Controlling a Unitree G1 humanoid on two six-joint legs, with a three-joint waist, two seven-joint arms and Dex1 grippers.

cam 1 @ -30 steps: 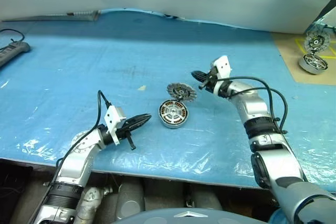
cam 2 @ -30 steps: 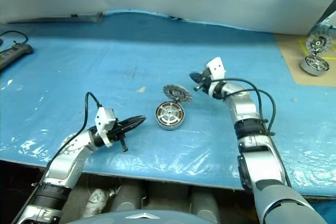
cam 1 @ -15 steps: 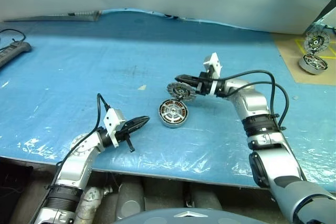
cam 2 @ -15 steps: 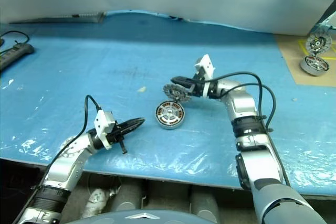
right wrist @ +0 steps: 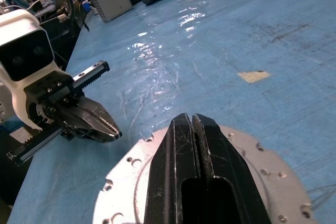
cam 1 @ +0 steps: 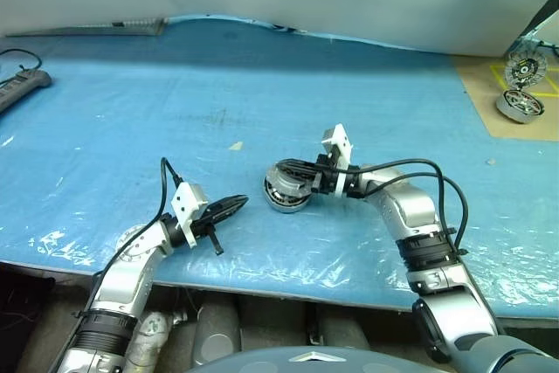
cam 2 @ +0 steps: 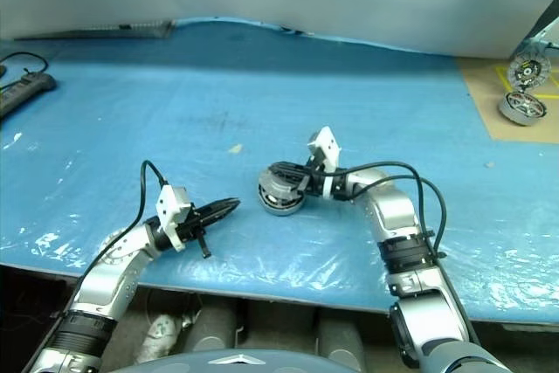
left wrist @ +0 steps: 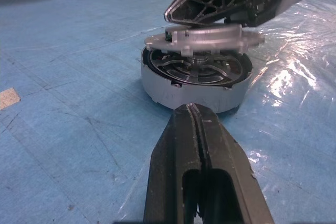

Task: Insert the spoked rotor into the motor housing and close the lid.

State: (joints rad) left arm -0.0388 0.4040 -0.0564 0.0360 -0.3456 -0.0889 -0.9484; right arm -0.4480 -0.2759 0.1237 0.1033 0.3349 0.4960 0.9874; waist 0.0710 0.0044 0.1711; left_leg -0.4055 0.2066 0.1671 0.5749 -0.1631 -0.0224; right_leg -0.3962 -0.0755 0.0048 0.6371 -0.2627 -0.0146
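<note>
While the motor housing (cam 1: 286, 191) is sitting on the blue plastic sheet (cam 1: 175, 102), the right gripper (cam 1: 281, 169) is reaching level over its top, fingers pressed together, and the lid (cam 1: 293, 175) is lying under those fingers, not yet seated flat on the housing. The left gripper (cam 1: 238, 203) is hovering just beside the housing on the robot's left, jaws closed on nothing. A duplicate motor (cam 1: 521, 104) is resting well apart from the housing, on a brown board (cam 1: 498, 124) at the far right. A power strip (cam 1: 22, 86) is lying far from the housing at the sheet's left edge.

Left wrist view: the left gripper's black fingers (left wrist: 202, 171) are meeting with no gap, pointing at the housing (left wrist: 195, 82). The spoked rotor (left wrist: 197, 67) is sitting inside the housing. The lid (left wrist: 205, 38) is hanging tilted just above the housing rim, under the right gripper's finger (left wrist: 226, 1).

Right wrist view: the right gripper's fingers (right wrist: 202, 174) are lying shut across the lid's plain grey face (right wrist: 268, 177); the left gripper (right wrist: 107, 127) is showing beyond the lid.
</note>
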